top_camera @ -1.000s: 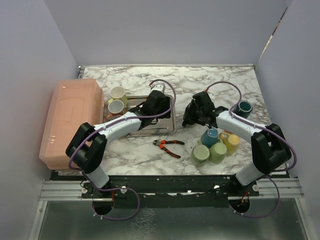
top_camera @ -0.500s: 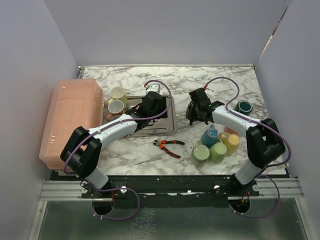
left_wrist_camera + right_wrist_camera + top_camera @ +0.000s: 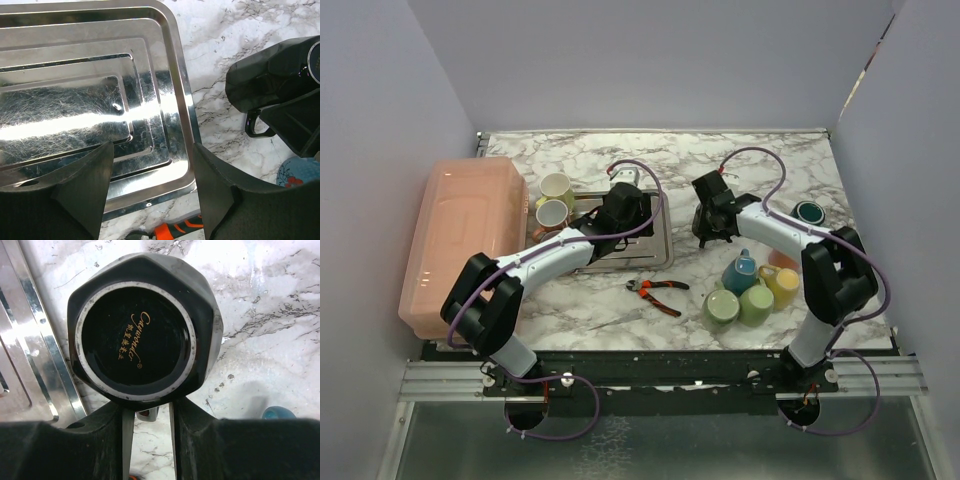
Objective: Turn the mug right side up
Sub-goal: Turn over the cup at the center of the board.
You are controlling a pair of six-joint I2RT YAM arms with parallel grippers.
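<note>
**Overhead view, left to right**

- A pink lidded plastic bin (image 3: 460, 240) occupies the left edge of the marble table (image 3: 760, 160).
- Just right of the bin stand a cream mug (image 3: 557, 187) and a tan mug (image 3: 551, 214), both mouth up.
- A stainless steel tray (image 3: 645, 258) lies left of centre.
- The left gripper (image 3: 620, 212) hangs over the tray.
- Orange-handled pliers (image 3: 657, 289) lie below the tray in the frame.
- The right gripper (image 3: 712, 222) sits just right of centre.
- A cluster of blue, green and yellow mugs (image 3: 750, 290) stands at lower right.
- A dark teal mug (image 3: 808, 212) stands apart at the far right.

**Left wrist view**

- The left gripper's fingers (image 3: 82, 190) are spread wide above the tray's ribbed floor.
- Nothing lies between them.

**Right wrist view**

- The black mug (image 3: 135, 325) fills the upper centre of the frame.
- It stands upside down on the marble, just right of the tray's rim.
- Its base faces the camera and carries gold lettering.
- The right gripper's fingers (image 3: 195, 440) stand close together at the bottom of the frame.
- They straddle a glossy piece of the mug's handle.
- Whether the fingers actually pinch the handle cannot be told.
</note>
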